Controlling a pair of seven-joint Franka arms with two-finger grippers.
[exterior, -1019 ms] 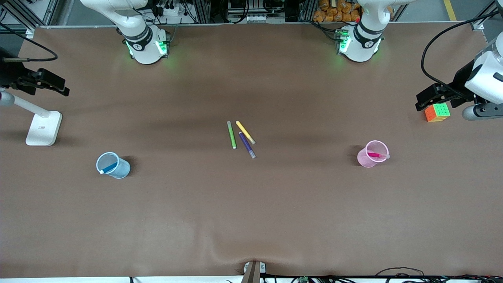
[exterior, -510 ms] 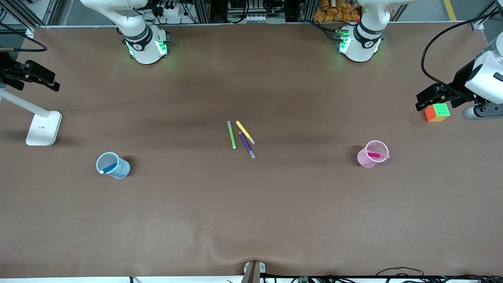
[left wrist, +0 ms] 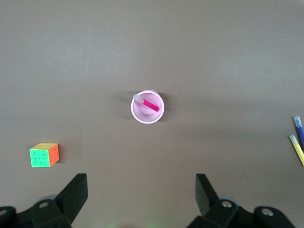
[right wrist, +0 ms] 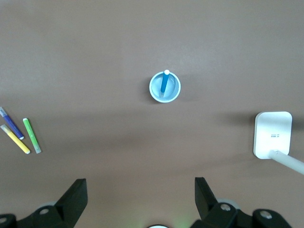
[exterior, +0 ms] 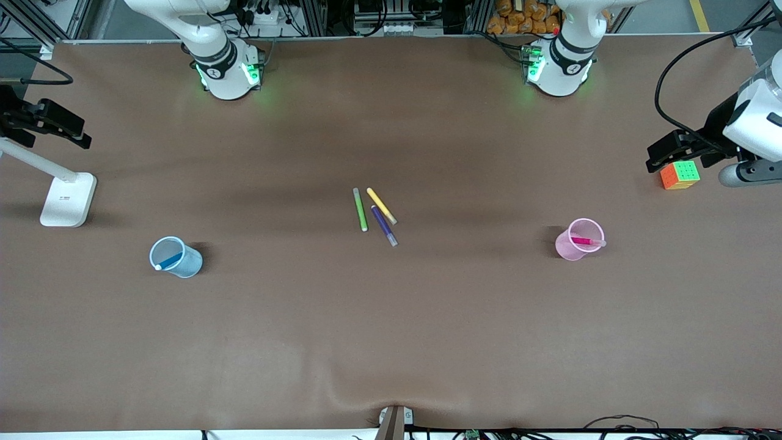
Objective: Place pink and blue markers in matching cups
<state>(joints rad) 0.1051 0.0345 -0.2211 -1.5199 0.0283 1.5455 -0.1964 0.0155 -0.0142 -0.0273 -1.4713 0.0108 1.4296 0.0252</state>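
The pink marker (exterior: 586, 241) stands tilted in the light pink cup (exterior: 574, 244) toward the left arm's end of the table. They also show in the left wrist view, the marker (left wrist: 149, 104) in the cup (left wrist: 147, 107). The blue marker (exterior: 170, 261) stands tilted in the pale blue cup (exterior: 177, 258) toward the right arm's end. They also show in the right wrist view, the marker (right wrist: 164, 81) in the cup (right wrist: 165, 87). My left gripper (exterior: 666, 153) (left wrist: 141, 190) is open and empty, high in the air by the cube. My right gripper (exterior: 58, 122) (right wrist: 141, 192) is open and empty, high over the white stand.
Green (exterior: 360, 209), yellow (exterior: 382, 206) and purple (exterior: 384, 225) markers lie together at the table's middle. A colourful cube (exterior: 679, 175) sits near the edge at the left arm's end. A white stand base (exterior: 68, 199) sits at the right arm's end.
My right gripper has drifted a little toward the table edge at the right arm's end. The left gripper, cups and markers have not moved.
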